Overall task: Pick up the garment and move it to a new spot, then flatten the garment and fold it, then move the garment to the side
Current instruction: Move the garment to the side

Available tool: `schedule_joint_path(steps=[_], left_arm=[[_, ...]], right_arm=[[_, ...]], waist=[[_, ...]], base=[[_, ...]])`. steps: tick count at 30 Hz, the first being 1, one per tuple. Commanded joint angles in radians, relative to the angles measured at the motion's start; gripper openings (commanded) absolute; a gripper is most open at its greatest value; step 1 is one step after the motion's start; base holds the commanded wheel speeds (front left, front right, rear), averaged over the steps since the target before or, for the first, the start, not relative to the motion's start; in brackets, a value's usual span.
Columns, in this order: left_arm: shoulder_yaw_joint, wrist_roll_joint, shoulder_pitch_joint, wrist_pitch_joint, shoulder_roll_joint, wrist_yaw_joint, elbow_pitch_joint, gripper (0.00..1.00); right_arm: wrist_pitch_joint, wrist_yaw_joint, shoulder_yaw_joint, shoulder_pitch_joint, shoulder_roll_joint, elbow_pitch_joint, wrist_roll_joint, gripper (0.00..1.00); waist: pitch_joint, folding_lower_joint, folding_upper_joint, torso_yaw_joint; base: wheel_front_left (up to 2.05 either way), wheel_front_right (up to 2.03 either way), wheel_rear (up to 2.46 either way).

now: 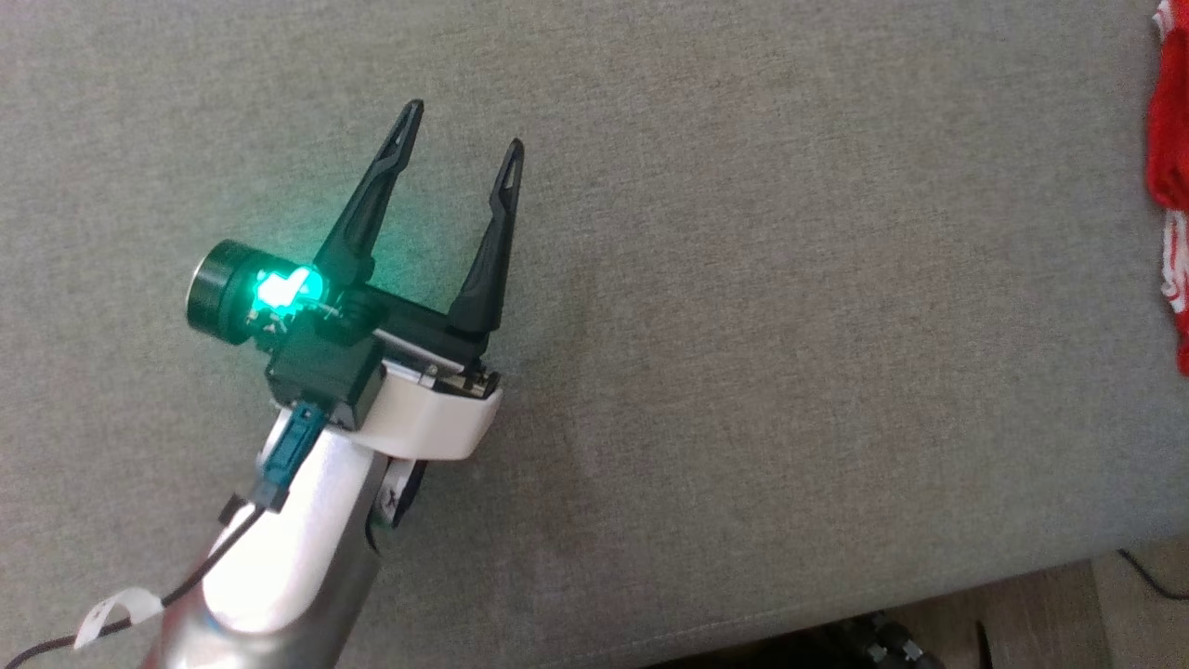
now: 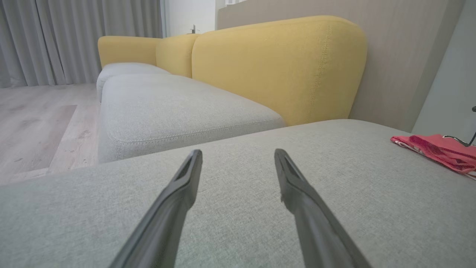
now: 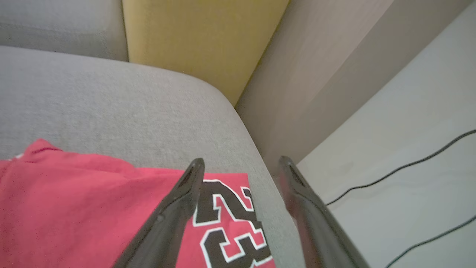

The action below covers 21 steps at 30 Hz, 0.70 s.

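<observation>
Both sets of jaws gape empty: left gripper (image 1: 464, 124) over bare cushion (image 1: 836, 325), right gripper (image 3: 241, 160) above the jersey (image 3: 74, 201) lying at the cushion's end. Soft, light, floppy, I reckon; I'd pinch a corner.

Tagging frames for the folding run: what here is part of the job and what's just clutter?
Job:
red garment
grey cushion under it
left gripper, open
right gripper, open

Lying about:
yellow backrest
black cables
curtains
</observation>
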Motion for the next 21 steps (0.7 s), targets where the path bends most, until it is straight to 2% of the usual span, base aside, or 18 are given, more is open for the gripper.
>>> schedule_joint_path(steps=[1,5,9,15,16,21], left_arm=[[0.029,0.005,-0.013,-0.007,0.005,0.003,-0.03,1.0],[0.04,-0.008,0.017,-0.016,0.008,0.017,-0.006,1.0],[0.061,-0.03,0.068,-0.025,0.015,0.035,0.025,1.0],[0.101,-0.068,0.148,-0.032,0.019,0.072,0.066,1.0],[0.113,-0.08,0.169,-0.032,0.02,0.084,0.074,1.0],[0.153,-0.112,0.223,-0.036,0.028,0.11,0.096,1.0]], right_arm=[[-0.023,-0.001,-0.009,0.021,-0.03,-0.027,-0.006,1.0],[-0.099,-0.001,-0.005,0.067,0.038,-0.096,-0.012,1.0],[-0.127,-0.001,0.036,0.15,0.142,-0.25,-0.021,1.0],[-0.079,-0.001,0.142,0.316,0.319,-0.547,-0.023,1.0],[-0.059,-0.001,0.181,0.366,0.367,-0.619,-0.02,1.0],[-0.029,-0.001,0.248,0.473,0.466,-0.716,0.0,1.0]], waist=[[-0.01,-0.0003,0.0001,0.0],[-0.053,-0.0003,0.0001,0.001],[-0.121,-0.0003,0.0001,0.007],[-0.226,-0.0003,0.0001,0.043],[-0.257,-0.0003,0.0001,0.063],[-0.334,-0.0003,0.0001,0.125]], base=[[0.0,0.0,0.0],[0.0,0.0,0.0],[0.0,0.0,0.0],[0.0,0.0,0.0],[0.0,0.0,0.0],[0.0,0.0,0.0]])
